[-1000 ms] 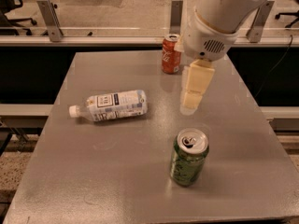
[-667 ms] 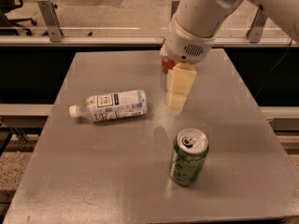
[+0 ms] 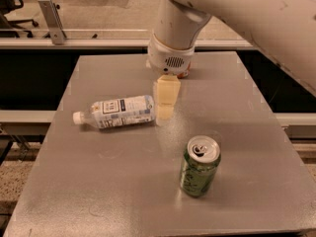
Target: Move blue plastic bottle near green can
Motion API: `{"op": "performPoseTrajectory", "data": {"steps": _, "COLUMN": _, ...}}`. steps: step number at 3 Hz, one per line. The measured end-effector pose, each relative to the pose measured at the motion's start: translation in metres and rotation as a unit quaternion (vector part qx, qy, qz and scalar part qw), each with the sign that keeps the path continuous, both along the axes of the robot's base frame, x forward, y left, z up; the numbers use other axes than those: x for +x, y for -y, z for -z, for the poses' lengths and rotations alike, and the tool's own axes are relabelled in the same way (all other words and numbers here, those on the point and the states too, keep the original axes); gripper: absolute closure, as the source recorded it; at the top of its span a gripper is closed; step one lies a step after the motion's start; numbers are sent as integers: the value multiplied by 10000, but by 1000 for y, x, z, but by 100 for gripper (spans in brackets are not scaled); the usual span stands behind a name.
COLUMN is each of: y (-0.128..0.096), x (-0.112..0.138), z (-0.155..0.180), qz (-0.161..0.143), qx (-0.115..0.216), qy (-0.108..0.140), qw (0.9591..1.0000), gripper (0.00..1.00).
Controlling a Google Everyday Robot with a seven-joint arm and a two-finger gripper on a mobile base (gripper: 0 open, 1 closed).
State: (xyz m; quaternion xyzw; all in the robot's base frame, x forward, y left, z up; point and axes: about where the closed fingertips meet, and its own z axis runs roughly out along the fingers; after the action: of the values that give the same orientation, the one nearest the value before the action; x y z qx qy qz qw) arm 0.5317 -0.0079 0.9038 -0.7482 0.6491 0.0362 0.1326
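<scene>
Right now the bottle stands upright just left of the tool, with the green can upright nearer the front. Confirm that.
Wrong on one count: the bottle lies on its side. The camera view shows it just left of the tool, with the green can upright nearer the front.

Warm light is thrown from overhead. A pale sheen is spread on the table (image 3: 256, 147) around the gripper (image 3: 165, 102), held just beside the blue plastic bottle (image 3: 121, 111); the top of the green can (image 3: 199, 167) is brightly lit.

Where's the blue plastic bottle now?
Camera view: the blue plastic bottle lies on its side on the table, left of centre, cap leftward; the hand is by its base end, green can at front right.
</scene>
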Motion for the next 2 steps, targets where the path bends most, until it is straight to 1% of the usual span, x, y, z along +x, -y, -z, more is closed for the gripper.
{"op": "performPoseTrajectory", "data": {"steps": 1, "y": -16, "x": 8, "z": 18, "qz": -127, "qx": -157, "qy": -71, "qw": 9998, "gripper": 0}}
{"op": "performPoseTrajectory", "data": {"steps": 2, "y": -28, "x": 12, "z": 36, "qz": -193, "qx": -384, "qy": -144, "qw": 9990, "gripper": 0}}
